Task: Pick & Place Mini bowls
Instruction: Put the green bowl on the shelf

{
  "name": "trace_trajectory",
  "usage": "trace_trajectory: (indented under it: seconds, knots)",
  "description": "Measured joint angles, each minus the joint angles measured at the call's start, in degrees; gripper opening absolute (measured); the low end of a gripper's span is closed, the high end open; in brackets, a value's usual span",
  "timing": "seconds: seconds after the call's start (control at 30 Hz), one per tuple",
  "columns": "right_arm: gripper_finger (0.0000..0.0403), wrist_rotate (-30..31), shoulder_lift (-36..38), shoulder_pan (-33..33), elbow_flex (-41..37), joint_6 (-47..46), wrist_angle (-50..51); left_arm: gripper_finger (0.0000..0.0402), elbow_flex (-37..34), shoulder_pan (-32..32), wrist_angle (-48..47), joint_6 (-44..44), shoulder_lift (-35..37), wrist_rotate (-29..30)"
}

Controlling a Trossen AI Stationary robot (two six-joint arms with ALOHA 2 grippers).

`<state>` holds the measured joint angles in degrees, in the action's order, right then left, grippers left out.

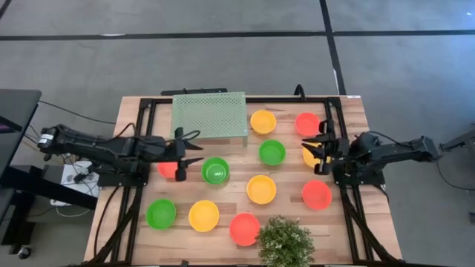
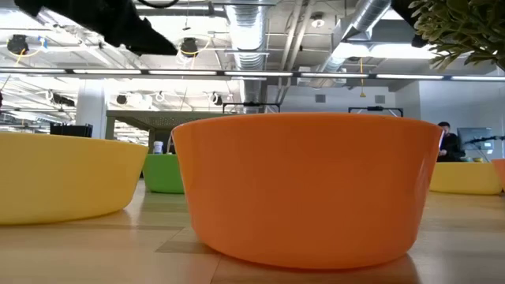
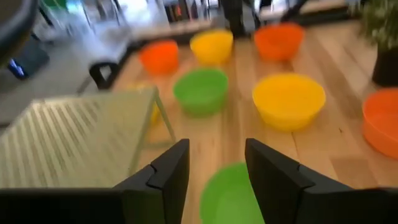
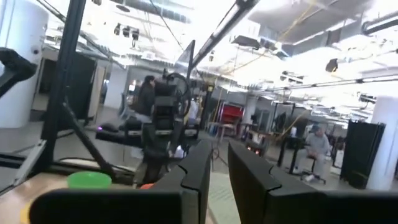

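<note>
Left end effector (image 1: 191, 154) open, nothing between the fingers, hovering just beside a green mini bowl (image 1: 215, 170), with a red-orange bowl (image 1: 168, 169) partly under the arm. Right end effector (image 1: 318, 153) over a yellow bowl (image 1: 312, 156) at the right side of the tabletop (image 1: 133, 111); fingers slightly apart, can't tell if anything is held. Other mini bowls spread over the wood: yellow (image 1: 263, 121), red-orange (image 1: 306, 124), green (image 1: 272, 152), yellow (image 1: 260, 189), red-orange (image 1: 316, 194), green (image 1: 160, 213), yellow (image 1: 203, 216), red-orange (image 1: 244, 228). Perforated stand (image 1: 208, 115) at the back edge, potted plant (image 1: 285, 242) at the front
</note>
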<state>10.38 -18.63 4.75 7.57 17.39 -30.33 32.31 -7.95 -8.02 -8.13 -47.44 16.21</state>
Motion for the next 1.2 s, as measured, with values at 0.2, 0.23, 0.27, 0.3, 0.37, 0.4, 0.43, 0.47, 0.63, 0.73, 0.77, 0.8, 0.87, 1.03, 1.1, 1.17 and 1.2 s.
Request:
trace_trajectory:
  seconds: [0.2, 0.23, 0.27, 0.3, 0.37, 0.4, 0.43, 0.47, 0.63, 0.73, 0.77, 0.8, 0.87, 1.03, 1.1, 1.17, 1.2]
  knots:
    - [0.0083, 0.27, -13.39, 0.0, 6.65, -3.59, 0.0, 0.0171, 2.0, -0.76, -7.22, 8.65, -4.5, -4.61]
    - [0.009, 0.32, -15.69, 0.0, 7.77, -4.59, -0.02, 0.0174, 2.0, -0.84, -7.2, 9.54, -5.64, -6.65]
    - [0.0098, 0.3, -17.8, 0.0, 8.83, -5.17, -0.02, 0.0177, 1.99, -1.08, -7.2, 9.93, -6.75, -8.58]
    - [0.0105, 0.32, -19.46, 0.0, 9.67, -5.27, 0.0, 0.0181, 1.99, -1.33, -7.18, 9.9, -7.91, -9.98]
    - [0.012, 0.47, -22.55, -0.02, 11.19, -5.29, 0.29, 0.0188, 1.99, -1.9, -7.14, 9.63, -10.74, -11.38]
    - [0.0127, 0.47, -23.82, 0.0, 11.75, -5.29, 0.3, 0.0191, 1.99, -2.19, -7.18, 9.64, -12.28, -12.14]
    - [0.0133, 0.47, -25.06, 0.0, 12.44, -5.32, -0.02, 0.0194, 1.99, -2.41, -7.14, 9.61, -13.97, -12.67]
    - [0.0138, 0.5, -26.09, 0.0, 12.95, -5.57, -0.28, 0.0196, 1.98, -2.73, -7.14, 9.57, -15.59, -13.11]
    - [0.0154, 0.54, -29.8, 0.0, 13.91, -8.62, -0.17, 0.0199, 1.91, -3.41, -6.33, 6.1, -23.7, -13.31]
    - [0.0157, 0.65, -30.83, 0.0, 14.22, -8.91, -0.17, 0.0198, 1.91, -3.24, -5.87, 4.07, -27.09, -13.27]
    - [0.0157, 0.65, -31.02, 0.0, 14.23, -8.92, -0.17, 0.0197, 1.93, -3.13, -5.87, 3.6, -28.02, -13.28]
    - [0.0157, 0.65, -31.16, 0.0, 14.23, -8.92, -0.19, 0.0196, 1.91, -2.88, -5.87, 3.14, -28.96, -13.18]
    - [0.0156, 0.65, -31.31, 0.0, 14.23, -9.05, -0.22, 0.0194, 1.91, -2.27, -5.78, 2.5, -30.53, -12.63]
    - [0.0149, 0.65, -31.3, 0.0, 14.23, -13.9, -0.15, 0.0165, 1.91, -2.06, -5.64, 0.62, -33.19, -12.61]
    - [0.0145, 0.45, -31.28, 0.0, 14.23, -15.62, -0.4, 0.0137, 1.91, -2.16, -5.59, -1.17, -33.53, -12.61]
    - [0.0142, 0.39, -31.28, 0.02, 14.23, -16.47, -0.43, 0.0098, 1.91, -2.16, -5.36, -2.48, -33.47, -11.86]
    - [0.014, 0.35, -31.3, 0.04, 14.23, -16.47, -0.43, 0.0076, 1.91, -2.16, -5.37, -3.07, -33.23, -11.25]
